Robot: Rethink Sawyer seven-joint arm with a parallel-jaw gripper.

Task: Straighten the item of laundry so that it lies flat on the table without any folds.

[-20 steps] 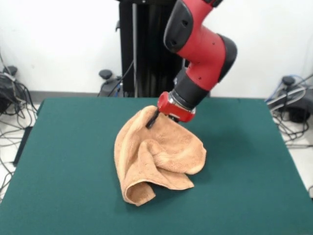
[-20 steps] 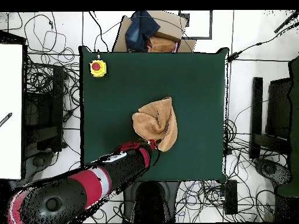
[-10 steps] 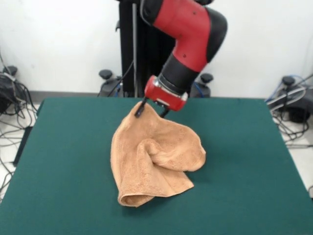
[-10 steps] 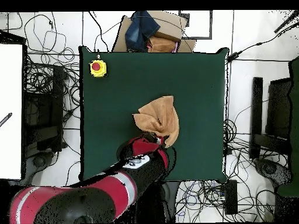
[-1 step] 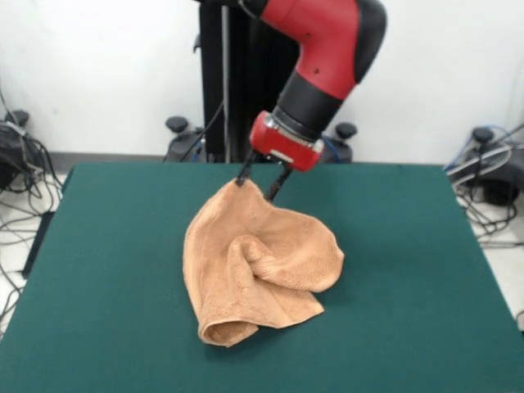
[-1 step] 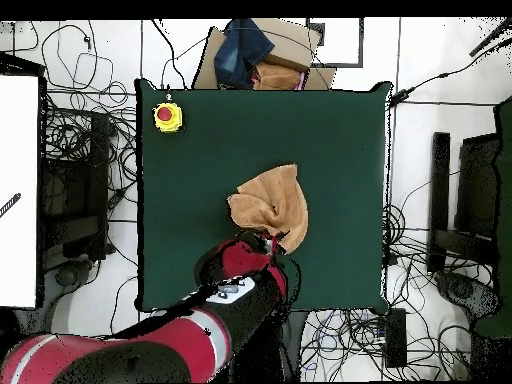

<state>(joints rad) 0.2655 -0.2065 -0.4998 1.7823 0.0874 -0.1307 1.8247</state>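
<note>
Tan towel (image 5: 260, 264) lies crumpled, fingers (image 5: 244, 174) spread just above.

My fingers (image 5: 260, 187) have let go of the towel (image 5: 260, 266) and risen, now spread just above its far peak. That corner has dropped slightly, and the crumpled heap has stayed in place on the counter.

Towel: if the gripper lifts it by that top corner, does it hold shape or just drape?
Probably drapes: the towel already sags in soft folds below the gripper rather than standing stiff. Its looped terry surface likely grips rather than slips. A push across the table would likely bunch it rather than slide it flat.
</note>
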